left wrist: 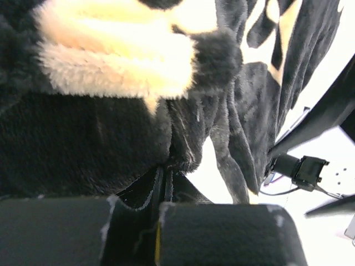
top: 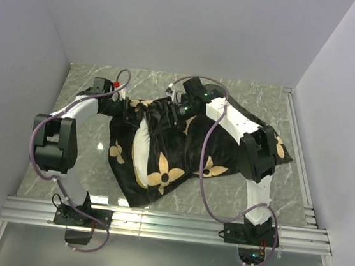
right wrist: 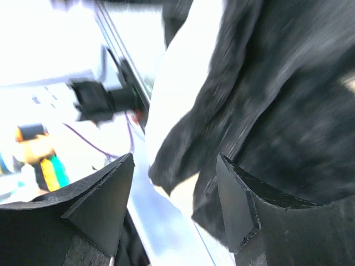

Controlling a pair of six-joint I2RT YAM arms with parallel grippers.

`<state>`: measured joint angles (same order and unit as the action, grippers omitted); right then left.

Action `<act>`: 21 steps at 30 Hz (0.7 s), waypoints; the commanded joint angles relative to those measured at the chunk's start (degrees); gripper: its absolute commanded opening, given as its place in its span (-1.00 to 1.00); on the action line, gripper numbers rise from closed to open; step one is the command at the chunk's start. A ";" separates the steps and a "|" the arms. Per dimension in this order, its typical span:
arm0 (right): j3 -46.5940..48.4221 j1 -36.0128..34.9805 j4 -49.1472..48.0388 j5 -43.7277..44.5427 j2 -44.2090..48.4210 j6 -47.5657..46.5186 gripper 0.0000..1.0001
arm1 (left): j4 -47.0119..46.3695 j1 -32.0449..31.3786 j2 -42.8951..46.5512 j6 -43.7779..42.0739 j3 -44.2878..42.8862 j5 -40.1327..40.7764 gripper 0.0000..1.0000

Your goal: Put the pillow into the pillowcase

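The pillowcase (top: 192, 141), black with tan flowers, lies bunched in the middle of the table. The white pillow (top: 140, 147) shows as a curved strip at its left opening; the rest is hidden inside. My left gripper (top: 131, 107) is at the pillowcase's upper left edge. In the left wrist view it (left wrist: 165, 183) is shut on a fold of the black fabric (left wrist: 83, 149). My right gripper (top: 165, 117) is just to the right, over the top edge. In the right wrist view it (right wrist: 175, 166) is open, with a hanging edge of pillowcase (right wrist: 277, 100) between and beyond the fingers, and white pillow (right wrist: 177, 83) behind.
A small red object (top: 116, 83) sits at the back left near the left arm's wrist. Aluminium rails (top: 167, 225) run along the table's near edge and right side. Grey walls close in on the left, back and right.
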<state>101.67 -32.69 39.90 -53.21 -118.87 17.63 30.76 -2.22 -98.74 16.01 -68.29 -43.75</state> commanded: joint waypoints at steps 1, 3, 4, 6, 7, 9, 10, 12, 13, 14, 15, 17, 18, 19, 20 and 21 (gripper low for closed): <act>-2.52 -3.17 10.64 3.11 1.18 -9.01 0.38 | -6.94 -1.73 -1.54 2.53 -2.99 -3.62 -0.99; -2.97 -5.89 9.85 3.81 0.75 -8.93 0.58 | -8.43 -2.00 -1.28 3.41 -2.55 -4.94 -0.99; -2.97 -6.77 9.32 4.25 0.22 -8.49 0.60 | -9.05 -1.83 -0.41 3.67 -2.29 -4.86 -0.99; -2.79 -9.31 6.88 7.66 -0.22 -6.21 0.85 | -10.54 -1.12 0.65 4.38 -1.06 -5.55 -0.99; -2.53 -10.28 6.08 10.12 -0.40 -4.64 0.87 | -10.98 -0.86 1.61 4.73 -0.62 -5.65 -0.99; -1.83 -11.52 4.06 15.04 -0.57 -3.05 0.97 | -11.95 -0.33 2.49 5.78 0.70 -5.65 -0.99; -1.48 -12.57 3.78 17.76 -1.01 -2.08 0.98 | -12.04 -0.33 2.93 5.96 0.97 -5.47 -0.99; 0.88 -13.45 4.65 21.03 -2.85 -0.49 0.99 | -12.65 -0.33 3.20 6.75 2.19 -5.38 -0.97; 1.77 -14.50 5.36 25.22 -3.56 -0.05 1.00 | -12.92 -0.33 3.20 7.36 2.55 -5.12 -0.97; 2.65 -15.12 6.06 27.18 -4.17 0.04 1.00 | -13.27 -0.33 3.29 7.72 3.07 -4.95 -0.96; 3.44 -15.65 6.50 28.85 -5.40 0.30 1.00 | -14.32 -0.33 3.29 8.07 4.03 -4.86 -0.93; 3.36 -16.88 5.72 33.51 -6.11 1.35 1.00 | -15.73 -0.16 3.73 9.73 5.62 -4.59 -0.92; 1.80 -17.14 3.45 34.57 -6.29 2.23 1.00 | -16.43 -0.07 3.82 10.18 5.97 -4.51 -0.88; 0.65 -17.06 1.86 34.93 -6.03 4.15 1.00 | -17.39 0.19 4.08 10.62 6.33 -4.42 -0.83; -0.84 -17.06 -0.15 35.89 -5.68 4.78 1.00 | -17.75 0.81 4.25 11.32 6.68 -4.59 -0.76; -2.95 -17.15 -3.57 37.11 -5.15 4.96 0.97 | -17.93 1.33 4.43 11.41 6.59 -4.77 -0.66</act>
<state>102.56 -49.10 45.17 -23.55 -123.00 19.86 17.65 -1.72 -97.54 24.77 -62.04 -46.68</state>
